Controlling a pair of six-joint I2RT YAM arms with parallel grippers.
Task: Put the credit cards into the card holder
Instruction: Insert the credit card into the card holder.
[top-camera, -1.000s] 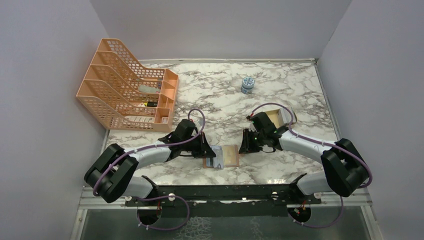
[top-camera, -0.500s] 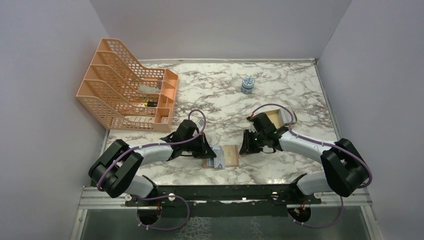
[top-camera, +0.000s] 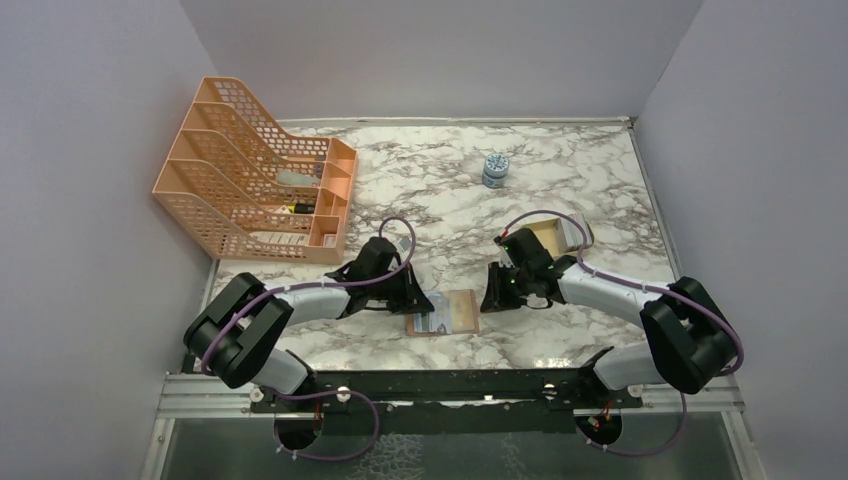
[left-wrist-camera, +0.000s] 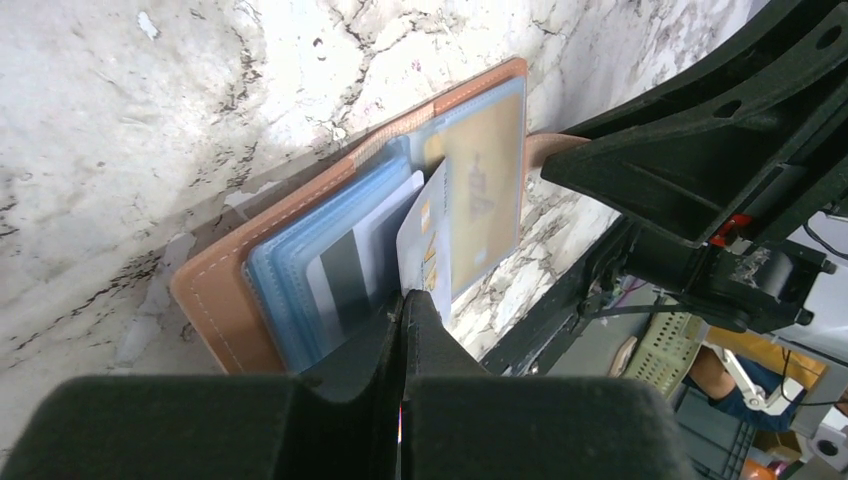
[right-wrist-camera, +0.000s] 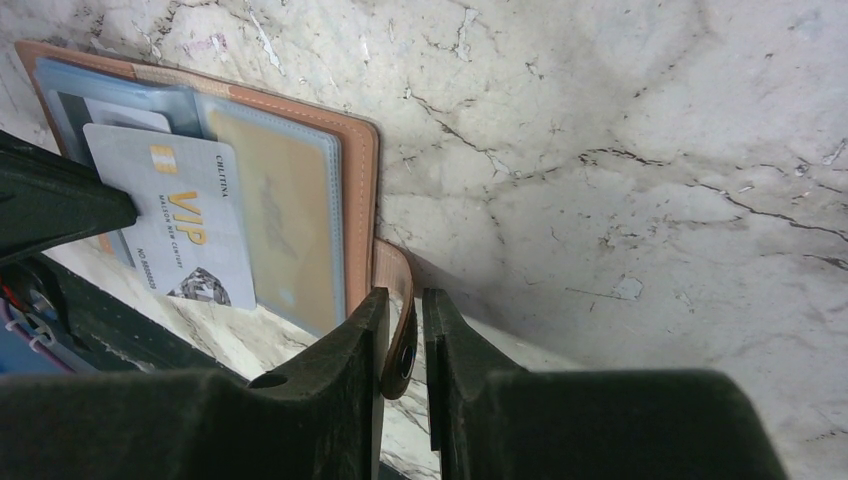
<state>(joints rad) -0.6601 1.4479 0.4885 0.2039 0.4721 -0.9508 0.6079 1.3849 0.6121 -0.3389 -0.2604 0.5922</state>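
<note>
Near the front edge of the marble surface (top-camera: 430, 190), the card holder (top-camera: 447, 312) lies open. Over its clear sleeves, the left claw (left-wrist-camera: 403, 300) pinches a tilted grey VIP card (right-wrist-camera: 175, 220); the right claw (right-wrist-camera: 402, 300) clamps the strap (right-wrist-camera: 392, 265). Far left stands an orange file rack (top-camera: 255, 175), and far centre a small jar (top-camera: 495, 170).

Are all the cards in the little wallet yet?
Not quite. A gold card and a striped grey card already sit in the card holder's clear sleeves. The left gripper pinches the VIP card over the open sleeves, not visibly tucked in. The right gripper pinches the strap. Left: sliding that card in. More cards waiting? I cannot tell.
</note>
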